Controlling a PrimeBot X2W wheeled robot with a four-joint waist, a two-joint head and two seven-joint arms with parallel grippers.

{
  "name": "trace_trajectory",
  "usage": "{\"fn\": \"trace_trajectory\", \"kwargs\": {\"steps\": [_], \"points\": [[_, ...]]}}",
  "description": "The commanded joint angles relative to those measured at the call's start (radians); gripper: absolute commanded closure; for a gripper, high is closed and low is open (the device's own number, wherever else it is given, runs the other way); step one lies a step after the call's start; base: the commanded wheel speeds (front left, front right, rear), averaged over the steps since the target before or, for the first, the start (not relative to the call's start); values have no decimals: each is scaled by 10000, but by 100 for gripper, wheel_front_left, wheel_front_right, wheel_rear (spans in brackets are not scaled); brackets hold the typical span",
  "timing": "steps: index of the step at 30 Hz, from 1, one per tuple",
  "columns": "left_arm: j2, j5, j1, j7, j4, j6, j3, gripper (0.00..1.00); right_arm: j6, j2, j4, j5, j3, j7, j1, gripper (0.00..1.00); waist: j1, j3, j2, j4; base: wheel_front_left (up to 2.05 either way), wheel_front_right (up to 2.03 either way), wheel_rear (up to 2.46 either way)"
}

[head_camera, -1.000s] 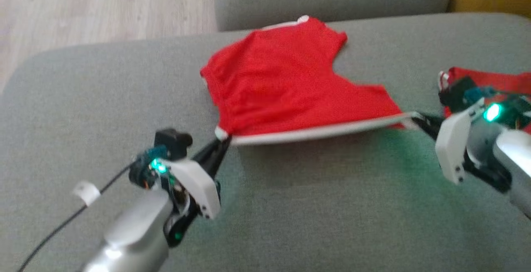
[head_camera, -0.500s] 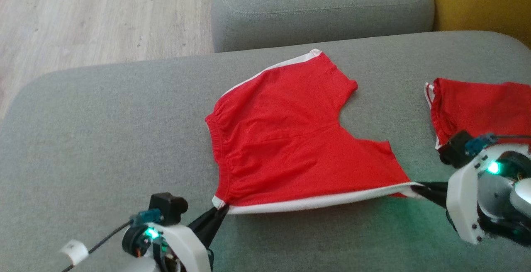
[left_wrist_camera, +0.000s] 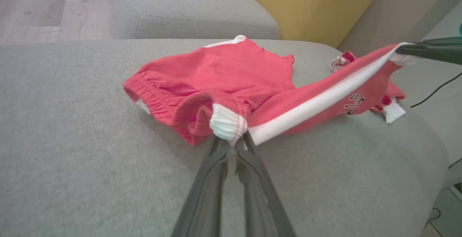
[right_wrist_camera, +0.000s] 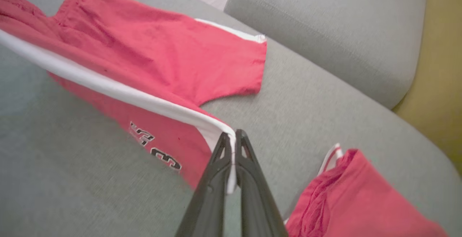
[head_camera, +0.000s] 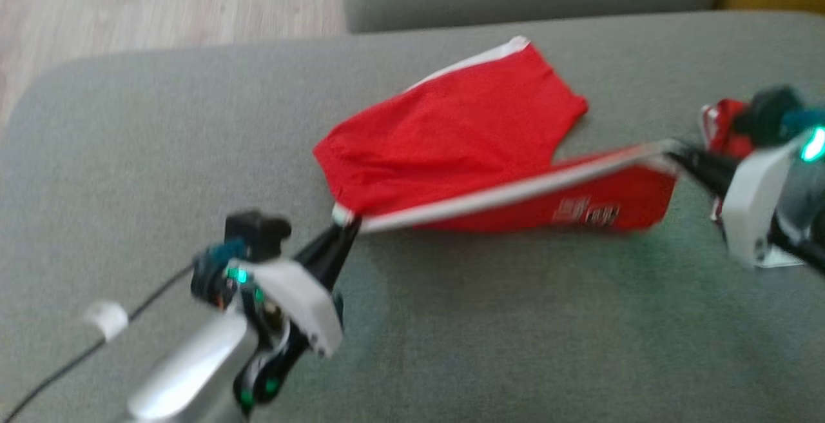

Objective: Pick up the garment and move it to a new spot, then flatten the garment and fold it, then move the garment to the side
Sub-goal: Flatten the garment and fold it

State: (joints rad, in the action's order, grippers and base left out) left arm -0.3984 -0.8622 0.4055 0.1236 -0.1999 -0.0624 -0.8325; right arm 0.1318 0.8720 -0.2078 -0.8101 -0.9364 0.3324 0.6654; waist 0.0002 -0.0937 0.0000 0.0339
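Left wrist view: the left gripper (left_wrist_camera: 232,146) is pinching, fingers nearly together, the white waistband corner of the red cloth shorts with a white side stripe (left_wrist_camera: 223,70). The right gripper (right_wrist_camera: 232,137) is clamping the stripe's hem end, raised off the seat. The striped edge is stretching taut between both claws. The far leg is lying flat on the grey fabric sofa cushion (left_wrist_camera: 72,157). A second crumpled red garment (right_wrist_camera: 343,201) is lying just beside the right gripper.
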Motion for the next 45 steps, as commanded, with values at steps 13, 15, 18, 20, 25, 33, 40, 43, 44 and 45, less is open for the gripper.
{"fn": "trace_trajectory", "kwargs": {"steps": [13,15,18,20,25,33,40,43,44,45], "points": [[913,332,3399,311,-1920,104,766,100,-11,-1104,-1821,2048,536,-563,2814,100,-2,-2336,0,895,0,0,0],[1104,358,3792,334,-2310,173,762,100,-11,-1242,-2120,2273,396,-744,3267,100,-2,-2599,0,984,0,0,0],[1371,400,4318,334,-2874,285,746,100,-11,-1437,-2616,2700,75,-1112,3954,100,-2,-2926,0,1096,0,0,0],[1548,421,4614,279,-3204,389,731,100,-11,-1598,-2957,2860,-126,-1362,4326,100,-2,-3105,0,1174,0,0,0],[1918,490,5223,108,-3900,607,681,100,-11,-1903,-3947,3156,-538,-1955,5117,100,-2,-3495,0,1327,0,0,0],[2311,573,5747,-199,-4619,897,570,100,-11,-2292,-5373,3132,-1012,-2703,5836,100,-2,-3843,0,1492,0,0,0],[2502,628,5959,-347,-4931,1037,461,100,-11,-2562,-6123,3009,-1284,-3134,6152,100,-2,-3989,0,1586,0,0,0],[2547,727,6059,-397,-5058,1022,371,0,-11,-2712,-6485,2796,-1324,-3189,6245,1,-2,-4038,0,1629,0,0,0],[2567,751,6082,-424,-5099,1003,353,0,-11,-2766,-6581,2712,-1343,-3199,6256,0,-2,-4046,0,1643,0,0,0],[2586,779,6105,-444,-5137,994,325,0,-11,-2790,-6675,2708,-1385,-3255,6295,0,-2,-4052,0,1658,0,0,0]]}}
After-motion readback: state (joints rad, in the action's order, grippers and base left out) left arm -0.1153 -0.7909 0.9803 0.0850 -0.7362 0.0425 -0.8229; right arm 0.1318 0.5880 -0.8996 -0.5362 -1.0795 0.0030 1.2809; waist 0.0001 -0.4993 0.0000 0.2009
